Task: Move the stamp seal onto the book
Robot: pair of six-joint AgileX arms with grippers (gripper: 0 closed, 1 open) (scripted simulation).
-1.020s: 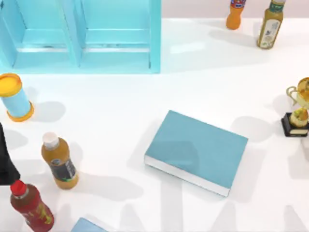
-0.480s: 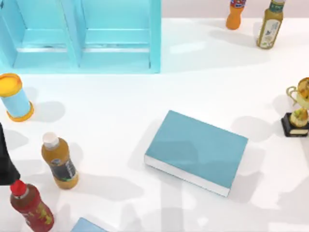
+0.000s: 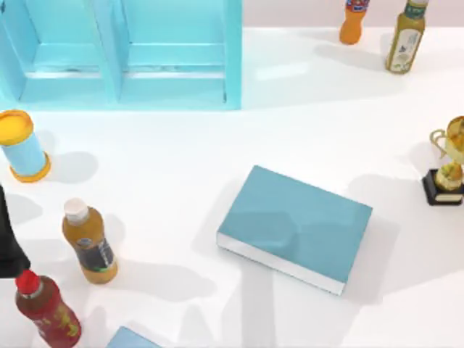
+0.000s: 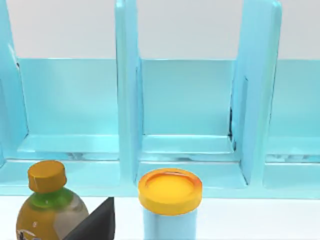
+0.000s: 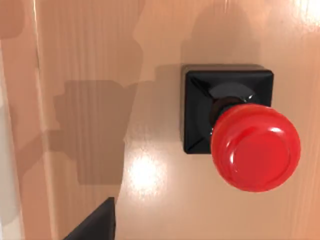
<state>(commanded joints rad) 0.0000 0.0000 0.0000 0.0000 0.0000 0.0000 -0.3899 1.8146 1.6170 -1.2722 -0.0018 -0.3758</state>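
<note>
In the right wrist view the stamp seal stands upright on a brown wooden surface, its glossy red knob over a square black base. A dark piece of my right gripper shows at that picture's edge, apart from the seal. The book, light teal with white page edges, lies flat at the table's middle with nothing on it. A dark piece of my left gripper shows in the left wrist view, in front of an orange-capped bottle and a yellow-lidded can.
A teal shelf fills the back left. Along the left side stand a yellow-lidded can, an orange bottle, a red bottle and a black shape. A gold trophy is at the right, two bottles at the back right.
The shadows over the table's lower right have shifted. The book, bottles and trophy have not moved.
</note>
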